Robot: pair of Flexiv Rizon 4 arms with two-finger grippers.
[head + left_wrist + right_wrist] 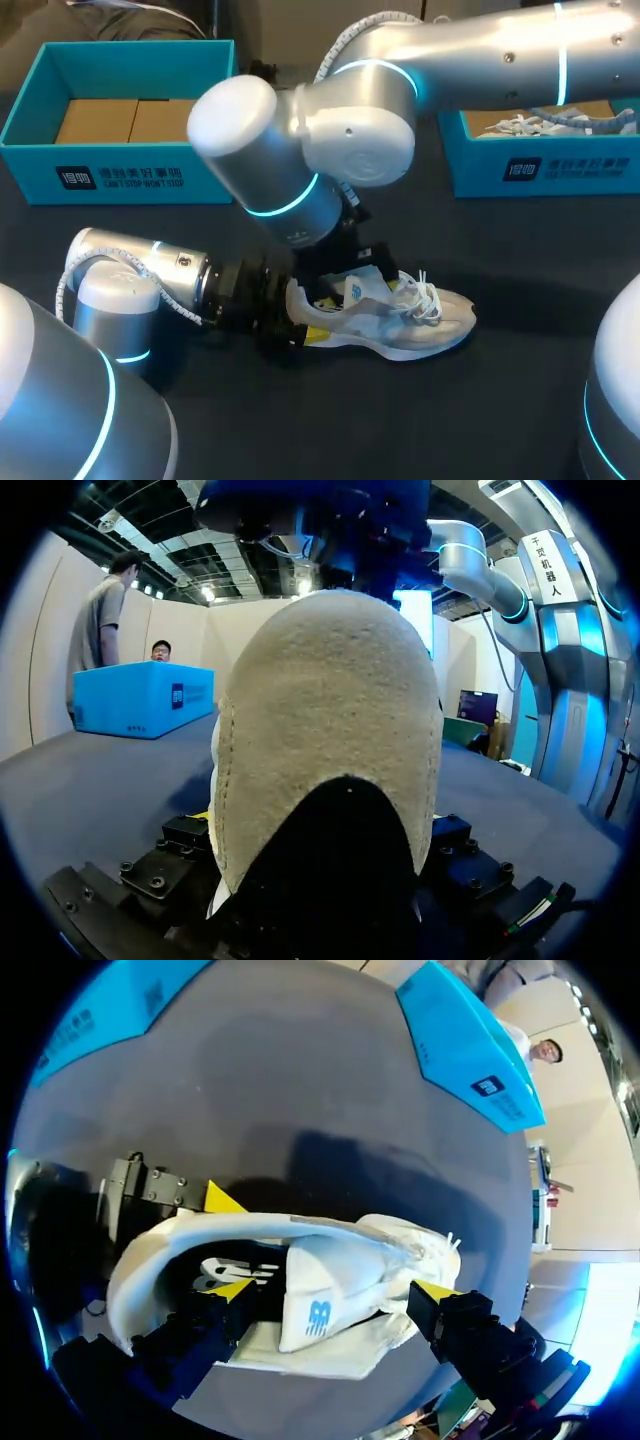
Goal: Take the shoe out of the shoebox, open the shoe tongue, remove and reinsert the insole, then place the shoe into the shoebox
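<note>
1. The dark table [480, 420] carries everything I'm working with.
2. My right arm [480, 50] comes in from the far right corner and reaches past the middle, bending down over the shoe. My left arm [150, 270] lies low along the near left part of the table, pointing toward the middle.
3. A teal shoebox [120, 170] sits at the far left corner, open, with brown cardboard [125, 120] in its bottom. A second teal box [560, 170] sits by the far right edge with another shoe [545, 122] inside.
4. The white shoe [410, 325] is out of both boxes. It lies on its sole near the middle of the table, with its heel toward my left arm and its toe toward the right edge.
5. The left gripper [305, 318] is clamped on the shoe's heel. A yellow tip presses the near side in the head view and another presses the far side in the right wrist view. In the left wrist view the heel [325, 740] fills the space right ahead.
6. The right gripper [333, 1290] is spread wide, with one fingertip [232, 1288] down inside the shoe's opening and the other outside it by the laces. It grips nothing.
7. The tongue [320, 1305] stands raised between those fingers.
8. The white laces [425, 295] hang loosely over the front of the shoe.
</note>
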